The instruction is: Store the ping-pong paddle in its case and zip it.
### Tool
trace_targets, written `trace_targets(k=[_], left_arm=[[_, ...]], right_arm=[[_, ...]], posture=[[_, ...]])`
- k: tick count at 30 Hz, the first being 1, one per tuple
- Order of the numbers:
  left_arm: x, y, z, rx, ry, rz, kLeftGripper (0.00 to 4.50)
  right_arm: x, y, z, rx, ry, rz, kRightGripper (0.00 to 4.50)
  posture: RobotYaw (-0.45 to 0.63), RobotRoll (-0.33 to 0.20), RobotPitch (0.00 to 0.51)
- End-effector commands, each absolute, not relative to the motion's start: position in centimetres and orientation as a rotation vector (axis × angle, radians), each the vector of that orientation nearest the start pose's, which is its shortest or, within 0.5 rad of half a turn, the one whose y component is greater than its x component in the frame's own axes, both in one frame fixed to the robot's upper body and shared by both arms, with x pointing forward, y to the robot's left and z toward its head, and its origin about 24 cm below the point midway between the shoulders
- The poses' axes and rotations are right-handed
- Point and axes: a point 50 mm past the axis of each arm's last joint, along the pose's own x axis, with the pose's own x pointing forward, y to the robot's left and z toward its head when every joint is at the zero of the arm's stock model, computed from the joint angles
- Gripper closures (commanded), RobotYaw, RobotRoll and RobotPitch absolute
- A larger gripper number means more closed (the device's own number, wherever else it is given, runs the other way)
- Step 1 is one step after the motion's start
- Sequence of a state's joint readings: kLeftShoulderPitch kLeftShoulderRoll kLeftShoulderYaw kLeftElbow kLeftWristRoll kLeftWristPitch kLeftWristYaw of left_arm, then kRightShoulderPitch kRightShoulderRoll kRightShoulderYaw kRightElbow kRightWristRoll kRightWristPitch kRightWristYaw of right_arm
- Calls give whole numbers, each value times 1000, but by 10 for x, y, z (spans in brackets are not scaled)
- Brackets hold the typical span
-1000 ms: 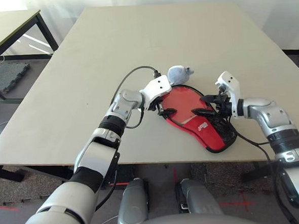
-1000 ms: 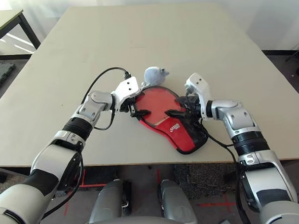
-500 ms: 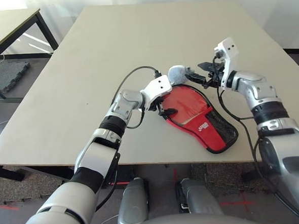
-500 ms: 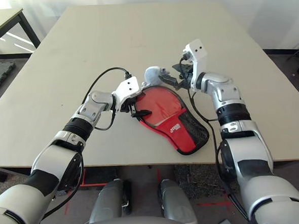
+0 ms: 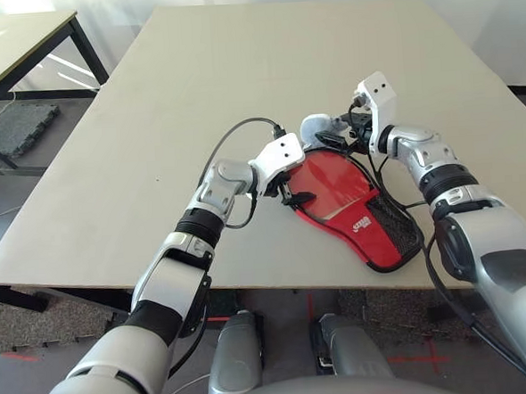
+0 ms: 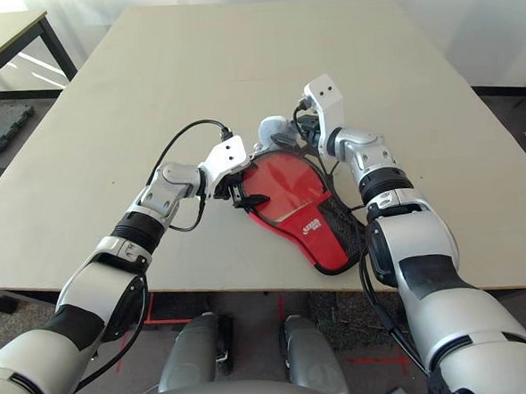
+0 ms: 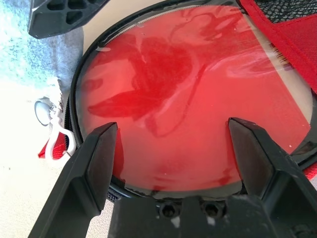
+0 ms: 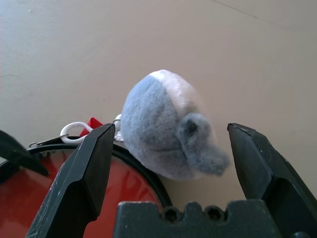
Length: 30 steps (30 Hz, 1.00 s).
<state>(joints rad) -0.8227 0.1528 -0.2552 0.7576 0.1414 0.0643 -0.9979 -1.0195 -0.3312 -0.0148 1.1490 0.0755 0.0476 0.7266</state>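
"Where's my round, red-faced paddle (image 5: 329,177)?"
"Inside the paddle-shaped cover of black and red fabric (image 5: 365,228), under its clear window; it's lying flat on your pale table (image 5: 238,73)."
"And my pincers?"
"Your left gripper (image 7: 173,122) stands wide over the cover's rounded end. Your right gripper (image 8: 171,126) is wide too, its fingers either side of the grey-and-white plush ball (image 8: 161,126), not clamped on it. A white plastic clip (image 8: 73,131) sits between ball and cover."
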Motion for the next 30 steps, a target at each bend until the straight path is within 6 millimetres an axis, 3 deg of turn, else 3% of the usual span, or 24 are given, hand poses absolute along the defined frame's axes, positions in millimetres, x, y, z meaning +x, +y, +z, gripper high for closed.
trace_targets(k=[1,6,8,19,30], left_arm=[[344,65,74,469,339,-1255,14],[339,64,73,460,343,-1259,14],[337,64,72,456,346,-1261,0],[332,62,71,439,354,-1264,0],[324,54,65,426,365,-1289,0]], right_arm=[[401,-165,123,-144,230,636,0],[401,-163,120,-140,244,621,0],[401,-162,118,-136,251,617,377],[405,-162,124,-132,234,567,4328],[412,-166,136,-96,196,474,4487]], posture=[[150,0,138],[162,0,151],[166,0,155],[179,0,166],[180,0,183]])
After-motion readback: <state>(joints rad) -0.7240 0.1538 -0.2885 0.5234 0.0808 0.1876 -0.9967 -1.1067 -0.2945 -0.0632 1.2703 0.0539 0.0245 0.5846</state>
